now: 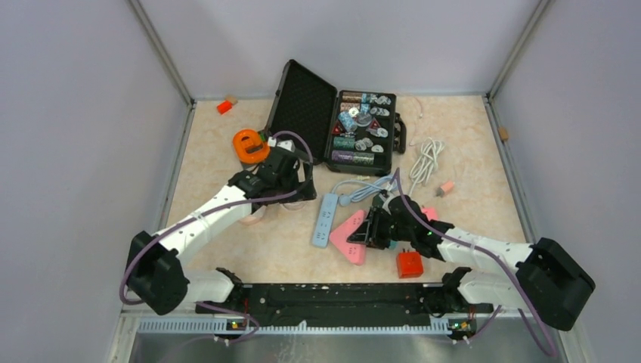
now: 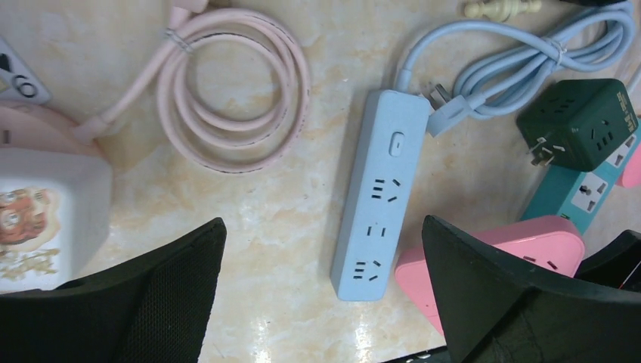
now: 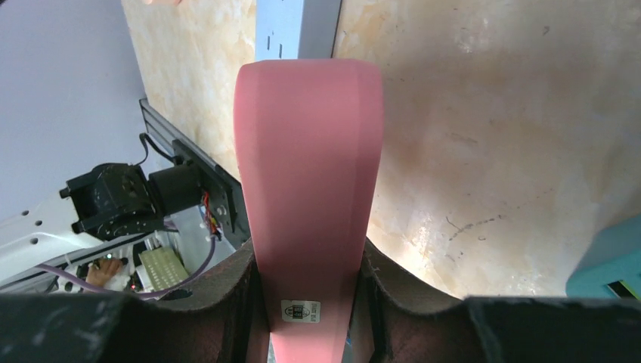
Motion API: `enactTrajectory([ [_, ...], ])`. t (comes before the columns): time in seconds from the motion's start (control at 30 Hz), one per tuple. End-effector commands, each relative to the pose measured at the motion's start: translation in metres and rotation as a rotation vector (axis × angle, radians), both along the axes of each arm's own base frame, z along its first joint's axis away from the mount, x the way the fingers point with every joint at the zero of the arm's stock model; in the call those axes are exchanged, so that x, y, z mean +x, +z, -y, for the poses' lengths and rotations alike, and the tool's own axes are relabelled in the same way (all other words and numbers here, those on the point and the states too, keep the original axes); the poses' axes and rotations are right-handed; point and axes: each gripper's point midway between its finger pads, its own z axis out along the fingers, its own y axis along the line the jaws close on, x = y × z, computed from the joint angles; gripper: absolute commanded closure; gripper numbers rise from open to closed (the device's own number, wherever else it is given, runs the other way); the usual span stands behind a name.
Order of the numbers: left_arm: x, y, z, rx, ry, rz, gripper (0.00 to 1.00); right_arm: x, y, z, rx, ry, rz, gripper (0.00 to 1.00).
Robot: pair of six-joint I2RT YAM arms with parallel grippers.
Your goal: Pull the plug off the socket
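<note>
Right gripper (image 3: 308, 291) clenched on pink plastic socket block (image 3: 306, 174); left gripper (image 2: 323, 227) released, hovering left of light blue power strip (image 2: 382, 193) on counter (image 2: 276, 318).

On the bench (image 1: 469, 219), the right gripper (image 1: 368, 231) meets the right edge of a pink socket block (image 1: 346, 240), which lies just beside a pale blue power strip (image 1: 326, 219). The left gripper (image 1: 296, 189) hangs left of that strip, near an open black case (image 1: 306, 102). An orange cube adapter (image 1: 410, 264) sits beside the right arm.
</note>
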Motion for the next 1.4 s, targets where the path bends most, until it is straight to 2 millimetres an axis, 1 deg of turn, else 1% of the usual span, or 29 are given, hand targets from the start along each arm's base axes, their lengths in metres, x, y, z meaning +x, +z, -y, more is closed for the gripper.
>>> enactTrajectory([
  [0.0,0.010,0.030,-0.025,0.064,0.084,0.097,0.01,0.008,0.021,-0.015,0.057,0.030,0.031,0.85],
  [0.03,0.011,0.034,-0.029,0.070,0.098,0.107,0.01,0.009,0.020,-0.013,0.046,0.023,0.033,0.71],
  [0.07,0.012,0.038,-0.032,0.073,0.110,0.118,0.01,0.009,0.020,-0.011,0.036,0.015,0.035,0.61],
  [0.13,0.013,0.045,-0.036,0.075,0.126,0.138,0.01,0.010,0.018,-0.004,0.010,-0.012,0.036,0.48],
  [0.23,0.014,0.056,-0.043,0.073,0.146,0.173,0.01,0.010,0.013,0.010,-0.055,-0.057,0.026,0.37],
  [0.3,0.014,0.062,-0.047,0.078,0.161,0.196,0.01,0.011,0.012,0.017,-0.092,-0.078,0.025,0.34],
  [0.43,0.014,0.073,-0.057,0.085,0.191,0.235,0.01,0.010,0.011,0.030,-0.153,-0.105,0.033,0.31],
  [0.6,0.008,0.082,-0.074,0.092,0.250,0.255,0.01,0.013,0.023,0.043,-0.191,-0.127,0.085,0.28],
  [0.73,-0.004,0.094,-0.088,0.064,0.298,0.275,0.01,0.014,0.036,0.048,-0.185,-0.137,0.129,0.27],
  [0.9,-0.025,0.113,-0.098,-0.014,0.328,0.315,0.01,0.016,0.056,0.049,-0.159,-0.134,0.183,0.27],
  [1.0,-0.034,0.114,-0.105,-0.036,0.343,0.336,0.01,0.018,0.068,0.042,-0.127,-0.113,0.221,0.27],
  [1.13,-0.038,0.108,-0.124,0.031,0.377,0.353,0.01,0.025,0.085,0.025,-0.079,-0.071,0.265,0.27],
  [1.2,-0.034,0.110,-0.134,0.061,0.414,0.358,0.01,0.030,0.093,0.010,-0.054,-0.038,0.288,0.27],
  [1.3,-0.023,0.114,-0.143,0.072,0.452,0.355,0.01,0.042,0.104,-0.011,-0.030,-0.015,0.320,0.27],
  [1.37,-0.014,0.114,-0.150,0.083,0.476,0.354,0.01,0.052,0.106,-0.023,-0.047,-0.001,0.325,0.27],
])
